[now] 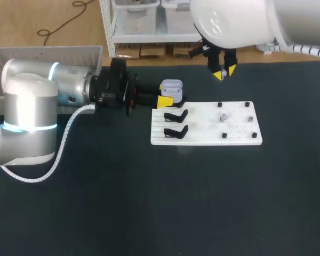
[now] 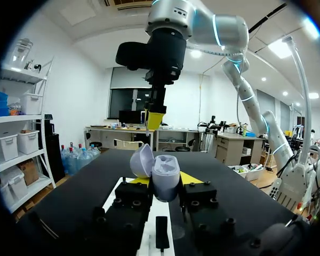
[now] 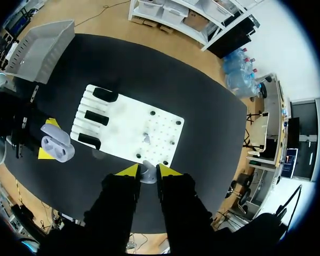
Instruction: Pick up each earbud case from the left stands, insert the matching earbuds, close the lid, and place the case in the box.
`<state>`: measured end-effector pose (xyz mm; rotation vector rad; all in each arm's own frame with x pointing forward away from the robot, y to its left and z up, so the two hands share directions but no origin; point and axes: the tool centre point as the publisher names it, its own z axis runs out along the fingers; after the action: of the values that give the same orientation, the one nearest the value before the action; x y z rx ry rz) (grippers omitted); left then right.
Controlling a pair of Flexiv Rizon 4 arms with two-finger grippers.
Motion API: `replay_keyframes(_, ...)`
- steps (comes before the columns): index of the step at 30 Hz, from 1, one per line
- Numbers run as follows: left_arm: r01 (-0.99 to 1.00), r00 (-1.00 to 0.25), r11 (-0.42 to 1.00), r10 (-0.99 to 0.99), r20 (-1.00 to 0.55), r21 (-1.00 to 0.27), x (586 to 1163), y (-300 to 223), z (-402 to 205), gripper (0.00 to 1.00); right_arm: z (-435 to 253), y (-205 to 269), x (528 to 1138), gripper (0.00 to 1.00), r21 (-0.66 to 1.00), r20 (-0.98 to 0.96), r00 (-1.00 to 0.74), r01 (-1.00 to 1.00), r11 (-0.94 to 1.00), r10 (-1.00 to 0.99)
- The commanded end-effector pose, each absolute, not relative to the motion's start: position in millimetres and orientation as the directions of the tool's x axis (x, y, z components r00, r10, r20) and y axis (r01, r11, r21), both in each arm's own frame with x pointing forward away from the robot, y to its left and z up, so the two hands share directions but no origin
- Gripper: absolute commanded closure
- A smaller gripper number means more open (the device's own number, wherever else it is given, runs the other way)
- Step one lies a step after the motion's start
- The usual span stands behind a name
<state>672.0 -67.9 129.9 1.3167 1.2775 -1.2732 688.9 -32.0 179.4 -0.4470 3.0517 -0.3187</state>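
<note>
A: Where is the earbud case [image 1: 171, 87], and what holds it?
B: It is off the stands, above the desk [image 1: 149, 202] and over the left end of the white board [image 1: 202, 138]. The left gripper [image 2: 165, 181] is closed on its lower shell, with one yellow tip on each flank. The lid [image 2: 142, 160] is hinged back and the cavities are exposed.
A: How is it likely to handle?
B: Judged light, rigid and glossy. It is a rounded plastic shell that could slip or rotate under a loose pinch. The flanks of the base look the soundest place to grip. The lid and hinge appear the weakest part and should carry no load.
A: And the right gripper [image 3: 148, 170]?
B: It is high over the far side of the board, its fingers drawn nearly together on a small pale earbud [image 3: 148, 176]. That piece is tiny, smooth and probably easy to drop, so it likely needs a firm hold across its body. A second earbud [image 3: 146, 137] lies on the board.
A: What else bears on the task?
B: The black stands [image 1: 176, 115] in view carry no case, and the box [image 1: 48, 53] stands beside the desk's far left corner
</note>
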Motion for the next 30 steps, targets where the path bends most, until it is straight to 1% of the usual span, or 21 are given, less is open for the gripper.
replay_keyframes(1, 0.994, -0.053, -0.086, 0.094, -0.994, -0.061, 672, -68, 129, 1.0, 179, -33, 687, 1.0, -0.207, -0.017, -0.958, -0.278, 0.938, -0.288)
replay_keyframes(9, 0.994, -0.053, -0.086, 0.094, -0.994, -0.061, 672, -68, 129, 1.0, 179, -33, 687, 1.0, -0.207, -0.017, -0.958, -0.278, 0.938, -0.288)
replay_keyframes(12, 0.994, -0.053, -0.086, 0.094, -0.994, -0.061, 672, -68, 129, 1.0, 198, -24, 684, 1.0, -0.198, -0.042, -0.958, -0.269, 0.943, -0.282)
replay_keyframes(14, 0.994, -0.053, -0.086, 0.094, -0.994, -0.061, 672, -68, 129, 1.0, 212, -16, 679, 1.0, -0.219, -0.056, -0.96, -0.257, 0.941, -0.275)
replay_keyframes(16, 0.994, -0.053, -0.086, 0.094, -0.994, -0.061, 672, -68, 129, 1.0, 225, -8, 674, 1.0, -0.235, -0.054, -0.968, -0.228, 0.945, -0.247)
replay_keyframes(18, 0.994, -0.053, -0.086, 0.094, -0.994, -0.061, 672, -68, 129, 1.0, 238, -1, 668, 1.0, -0.296, -0.072, -0.977, -0.171, 0.94, -0.201)
replay_keyframes(21, 0.994, -0.053, -0.086, 0.094, -0.994, -0.061, 672, -68, 129, 1.0, 256, 8, 660, 1.0, -0.295, -0.066, -0.993, -0.071, 0.953, -0.094)
replay_keyframes(23, 0.994, -0.053, -0.086, 0.094, -0.994, -0.061, 672, -68, 129, 1.0, 260, 14, 654, 1.0, -0.326, -0.05, -0.997, -0.031, 0.945, -0.05)
replay_keyframes(30, 0.994, -0.053, -0.086, 0.094, -0.994, -0.061, 672, -68, 129, 1.0, 248, 41, 643, 1.0, -0.256, 0.027, -0.999, 0.033, 0.966, 0.042)
